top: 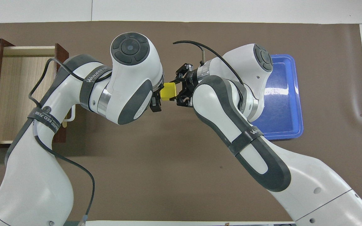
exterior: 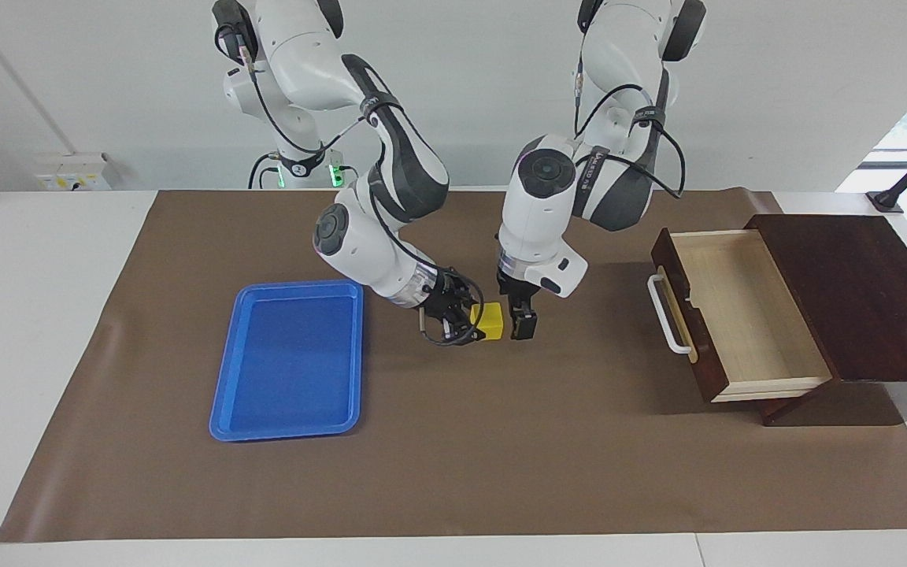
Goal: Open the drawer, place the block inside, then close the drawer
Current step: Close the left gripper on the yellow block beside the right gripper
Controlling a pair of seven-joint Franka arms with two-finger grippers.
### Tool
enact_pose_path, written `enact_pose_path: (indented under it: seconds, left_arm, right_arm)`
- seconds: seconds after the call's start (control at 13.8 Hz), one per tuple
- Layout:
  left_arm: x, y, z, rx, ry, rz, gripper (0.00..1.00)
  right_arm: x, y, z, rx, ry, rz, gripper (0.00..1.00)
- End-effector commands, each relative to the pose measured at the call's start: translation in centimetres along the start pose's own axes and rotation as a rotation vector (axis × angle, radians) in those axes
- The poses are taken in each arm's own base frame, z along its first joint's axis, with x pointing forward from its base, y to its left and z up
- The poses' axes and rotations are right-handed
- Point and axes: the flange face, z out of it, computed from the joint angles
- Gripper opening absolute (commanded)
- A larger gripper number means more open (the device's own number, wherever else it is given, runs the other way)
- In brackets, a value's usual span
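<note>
Blue plastic tray [exterior: 288,361] on brown mat [exterior: 453,472], toward the right arm's end, white table [exterior: 28,315] beneath

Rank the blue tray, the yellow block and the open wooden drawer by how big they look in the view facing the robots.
1. Drawer and blue tray: they look alike in size, so I won't rank them.
2. Yellow block, by far the smallest.
</note>
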Motion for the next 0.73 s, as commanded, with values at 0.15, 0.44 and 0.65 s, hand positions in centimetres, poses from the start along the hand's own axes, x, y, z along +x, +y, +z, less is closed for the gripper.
enact_pose_path:
  seconds: [0.15,0.44,0.65]
  left_arm:
    - [-1.3,-0.2,0.8,-0.056,-0.004,-0.015,1.00]
    - [-1.9,-1.0,1.7,-0.048,0.011,0.003,1.00]
    - [-2.4,-1.4,2.4,-0.044,0.009,-0.004,0.98]
  right_arm:
    - [0.2,-0.3,-0.2,-0.009,-0.018,-0.019,0.00]
    - [0.1,-0.2,-0.1,-0.008,-0.017,-0.020,0.00]
    - [0.1,-0.2,0.0,-0.008,-0.017,-0.020,0.00]
